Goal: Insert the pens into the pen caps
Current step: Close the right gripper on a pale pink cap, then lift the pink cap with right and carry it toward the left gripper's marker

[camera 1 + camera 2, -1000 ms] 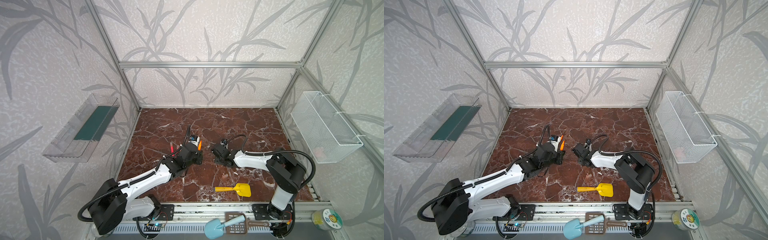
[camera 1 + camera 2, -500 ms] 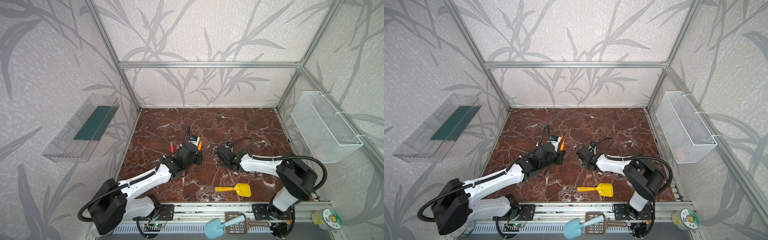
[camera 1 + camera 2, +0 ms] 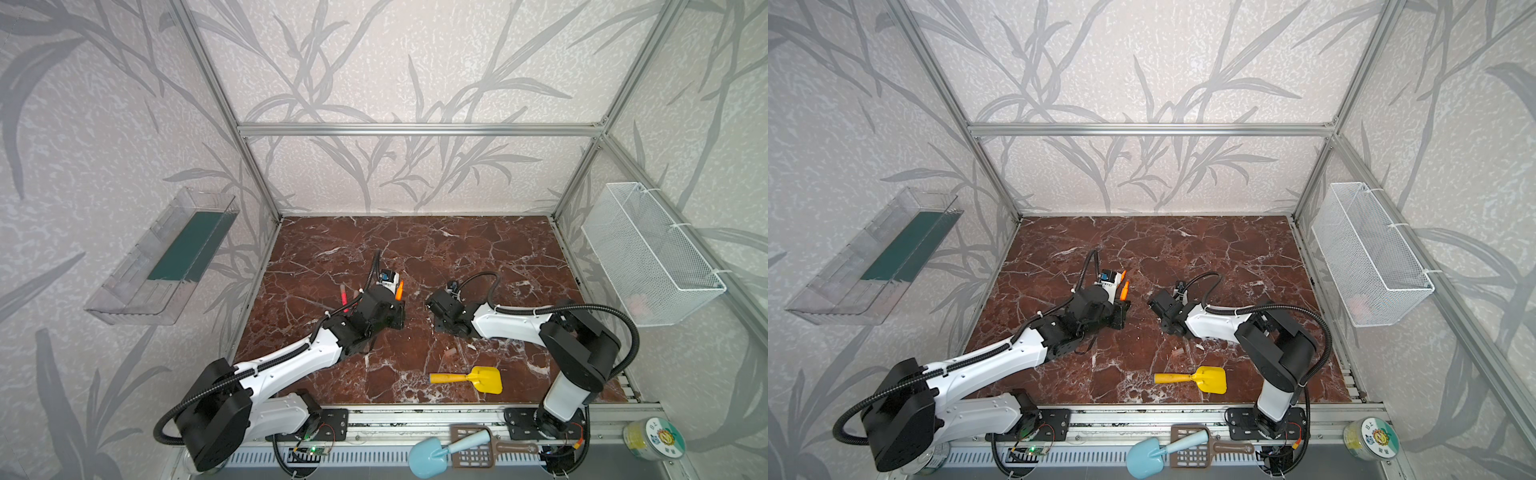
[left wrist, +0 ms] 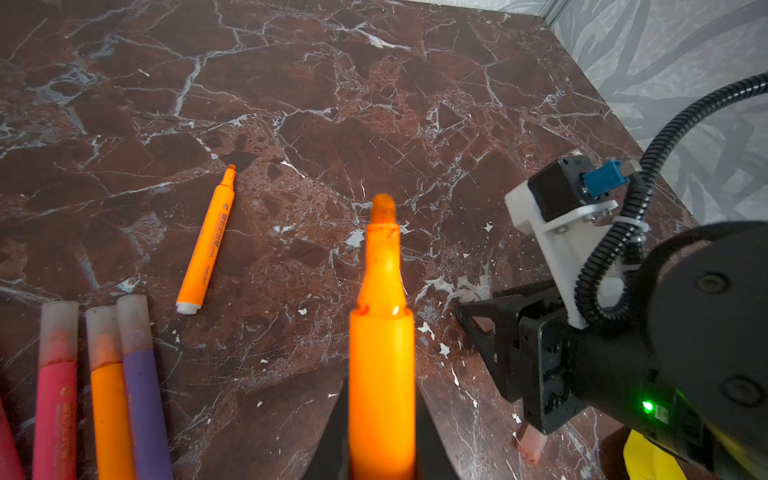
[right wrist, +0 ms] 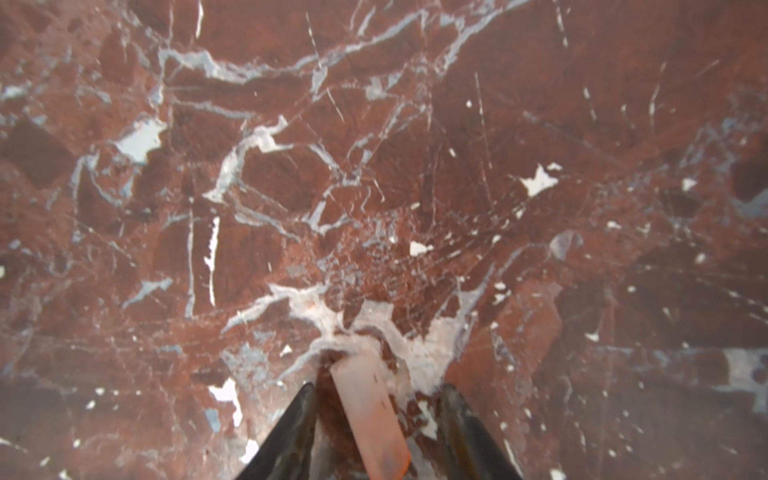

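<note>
The left gripper (image 4: pixel 380 386) is pinched on a slim orange marker pen (image 4: pixel 381 332) with its bare tip pointing outward, beyond and left of the yellow plastic toy shovel (image 3: pixel 478 379). The right gripper (image 5: pixel 378 390), directly beyond the shovel, stands spread around a short translucent pinkish pen cap (image 5: pixel 370 415). The cap lies on the red marble tabletop (image 5: pixel 374 166), and neither finger touches it. Farther left of the shovel lie a loose orange pen (image 4: pixel 206 245), a capped pink-red pen (image 4: pixel 56 395), a capped orange pen (image 4: pixel 110 407) and a capped purple pen (image 4: pixel 145 395).
</note>
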You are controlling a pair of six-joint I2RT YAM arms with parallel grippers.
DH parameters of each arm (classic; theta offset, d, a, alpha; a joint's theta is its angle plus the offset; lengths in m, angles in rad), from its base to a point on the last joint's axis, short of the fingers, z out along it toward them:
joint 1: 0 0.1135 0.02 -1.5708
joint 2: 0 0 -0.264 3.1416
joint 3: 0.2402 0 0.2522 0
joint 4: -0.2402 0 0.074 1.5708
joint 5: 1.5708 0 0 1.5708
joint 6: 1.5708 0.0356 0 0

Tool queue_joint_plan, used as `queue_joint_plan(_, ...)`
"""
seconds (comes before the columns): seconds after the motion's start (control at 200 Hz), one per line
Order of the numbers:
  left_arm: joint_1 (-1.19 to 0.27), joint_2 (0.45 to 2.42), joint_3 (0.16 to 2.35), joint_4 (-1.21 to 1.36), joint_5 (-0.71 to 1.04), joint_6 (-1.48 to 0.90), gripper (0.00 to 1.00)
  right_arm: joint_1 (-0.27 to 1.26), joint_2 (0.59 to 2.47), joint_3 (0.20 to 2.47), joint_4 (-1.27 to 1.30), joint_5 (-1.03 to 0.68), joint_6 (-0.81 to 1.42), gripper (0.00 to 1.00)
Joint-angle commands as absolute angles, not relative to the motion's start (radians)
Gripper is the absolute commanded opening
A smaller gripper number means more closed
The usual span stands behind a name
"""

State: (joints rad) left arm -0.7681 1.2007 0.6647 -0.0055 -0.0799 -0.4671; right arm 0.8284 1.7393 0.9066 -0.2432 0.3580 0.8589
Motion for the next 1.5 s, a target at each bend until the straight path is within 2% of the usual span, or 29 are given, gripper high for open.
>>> queue_joint_plan(0.0, -0.766, 1.18, 0.654, 0.01, -0.084, -0.472, 0.0, 0.818, 1.769, 0.918, -0.269, 0.37, 0.852, 0.42)
queue_joint_plan(0.12, -0.766, 1.179, 0.653, 0.01, -0.084, -0.472, 0.0, 0.81, 1.767, 0.907, -0.268, 0.383, 0.854, 0.35)
queue_joint_plan(0.54, -0.767, 1.181, 0.654, 0.008, -0.087, -0.471, 0.0, 0.788, 1.79, 0.905, -0.255, 0.364, 0.852, 0.32)
queue_joint_plan(0.775, -0.767, 1.183, 0.653, 0.011, -0.088, -0.471, 0.0, 0.79, 1.786, 0.882, -0.22, 0.315, 0.867, 0.2)
queue_joint_plan(1.184, -0.765, 1.183, 0.653, 0.012, -0.079, -0.473, 0.0, 0.795, 1.757, 0.858, -0.215, 0.29, 0.879, 0.18)
queue_joint_plan(1.324, -0.766, 1.181, 0.657, 0.008, -0.064, -0.475, 0.0, 0.795, 1.713, 0.845, -0.22, 0.297, 0.88, 0.16)
queue_joint_plan(1.494, -0.766, 1.179, 0.657, 0.017, -0.009, -0.475, 0.0, 0.795, 1.515, 0.804, -0.231, 0.335, 0.879, 0.15)
